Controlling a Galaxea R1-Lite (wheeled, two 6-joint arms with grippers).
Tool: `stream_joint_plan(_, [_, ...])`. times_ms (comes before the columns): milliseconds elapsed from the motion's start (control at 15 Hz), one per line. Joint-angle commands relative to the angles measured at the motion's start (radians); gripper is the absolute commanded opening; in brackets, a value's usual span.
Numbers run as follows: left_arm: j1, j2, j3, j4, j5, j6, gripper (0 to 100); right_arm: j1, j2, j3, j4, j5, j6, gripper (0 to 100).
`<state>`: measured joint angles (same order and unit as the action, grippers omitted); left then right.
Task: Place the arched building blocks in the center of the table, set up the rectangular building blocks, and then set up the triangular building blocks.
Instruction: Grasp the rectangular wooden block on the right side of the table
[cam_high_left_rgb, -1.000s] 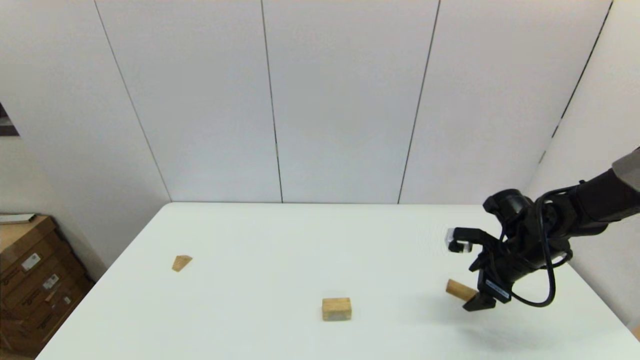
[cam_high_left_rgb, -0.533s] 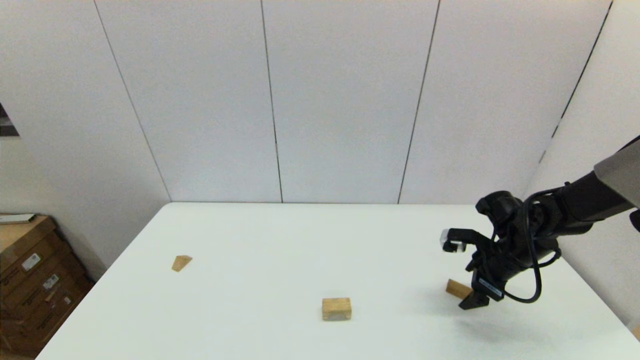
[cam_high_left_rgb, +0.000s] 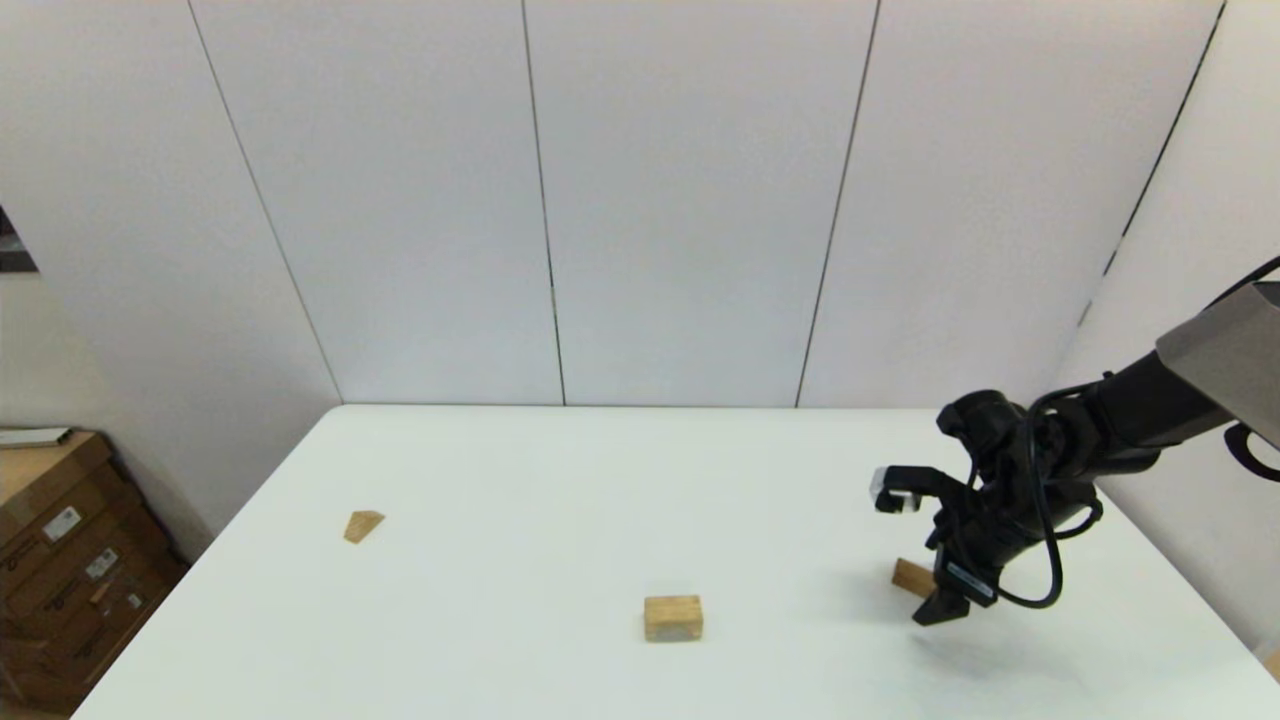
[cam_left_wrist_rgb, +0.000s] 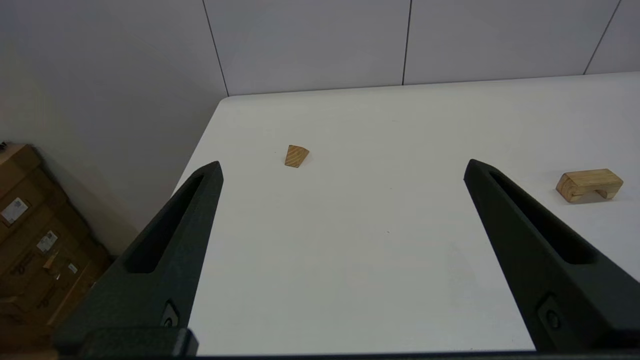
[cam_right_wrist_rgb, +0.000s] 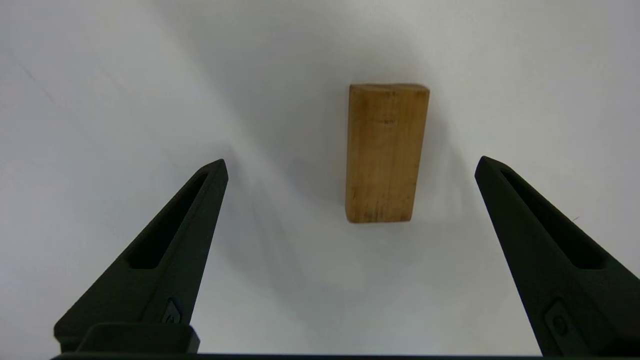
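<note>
The rectangular block (cam_right_wrist_rgb: 386, 152), a flat tan slab, lies on the white table (cam_high_left_rgb: 560, 480) at the right. My right gripper (cam_right_wrist_rgb: 351, 161) hangs open above it, fingers on either side and not touching. From the head, the right gripper (cam_high_left_rgb: 940, 590) hides part of the rectangular block (cam_high_left_rgb: 911, 577). Near the front middle, the arched block (cam_high_left_rgb: 673, 617) rests alone with its hollow facing down. At the left lies the small triangular block (cam_high_left_rgb: 362, 525). My left gripper (cam_left_wrist_rgb: 342, 167) is open and empty, back from the triangular block (cam_left_wrist_rgb: 296, 155) and the arched block (cam_left_wrist_rgb: 589, 184).
Brown cardboard boxes (cam_high_left_rgb: 60, 560) stand on the floor beyond the table's left edge. Grey wall panels close the far side. The table's right edge runs close behind my right arm.
My right arm has shifted a little to the left and lower, so the gripper now covers more of the rectangular block. None of the three blocks has moved.
</note>
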<state>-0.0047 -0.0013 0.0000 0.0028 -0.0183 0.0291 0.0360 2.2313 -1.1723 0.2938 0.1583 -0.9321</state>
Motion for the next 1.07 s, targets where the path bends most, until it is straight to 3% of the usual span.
stream_joint_plan(67, [0.000,0.001,0.000,0.000,0.000,0.000,100,0.001,0.021,-0.013,0.001,0.000,-0.005,100])
stream_joint_plan(1000, [0.000,0.001,0.000,0.000,0.000,-0.002,100,-0.001,0.076,-0.046,-0.001,-0.037,0.003,100])
stream_joint_plan(1067, [0.000,0.001,0.000,0.000,0.000,0.000,100,-0.001,0.076,-0.046,-0.002,-0.039,0.003,0])
